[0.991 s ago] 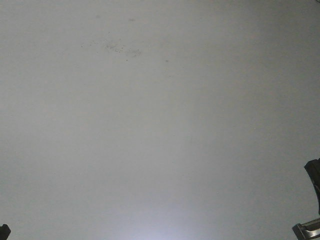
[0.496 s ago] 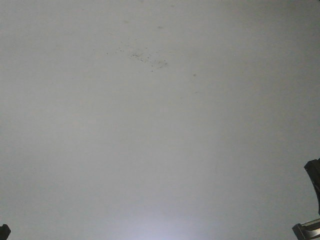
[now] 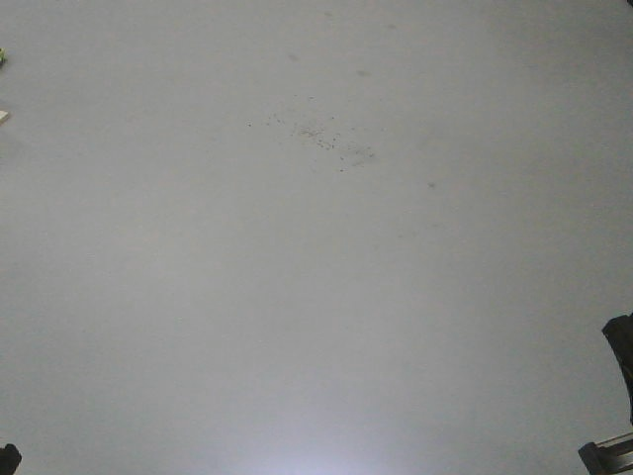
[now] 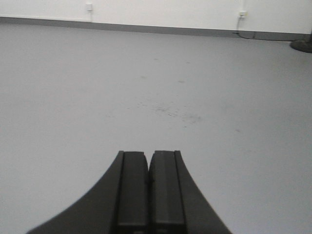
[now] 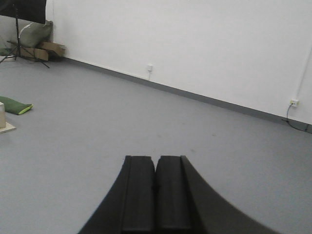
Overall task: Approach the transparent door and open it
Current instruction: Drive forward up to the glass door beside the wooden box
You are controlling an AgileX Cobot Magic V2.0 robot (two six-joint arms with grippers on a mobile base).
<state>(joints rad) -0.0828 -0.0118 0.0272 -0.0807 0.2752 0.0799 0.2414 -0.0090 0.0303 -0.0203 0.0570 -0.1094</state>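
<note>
Grey floor (image 3: 316, 297) dominates front cam; wrist cams add white wall (image 5: 195, 44), L & R jaws together.

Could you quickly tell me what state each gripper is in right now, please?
Left gripper: closed, holding nothing.
Right gripper: closed, holding nothing.

Floor (image 4: 73, 97): smooth grey, matt with faint sheen; patch of dark specks (image 3: 321, 139). Wall (image 5: 195, 44): white, flat matt paint. Left end effector (image 4: 148, 190), right end effector (image 5: 156, 195): black, matt, smooth, plastic-looking. Box (image 5: 51, 48): brown cardboard. Cushion (image 5: 14, 105): green cloth.
</note>
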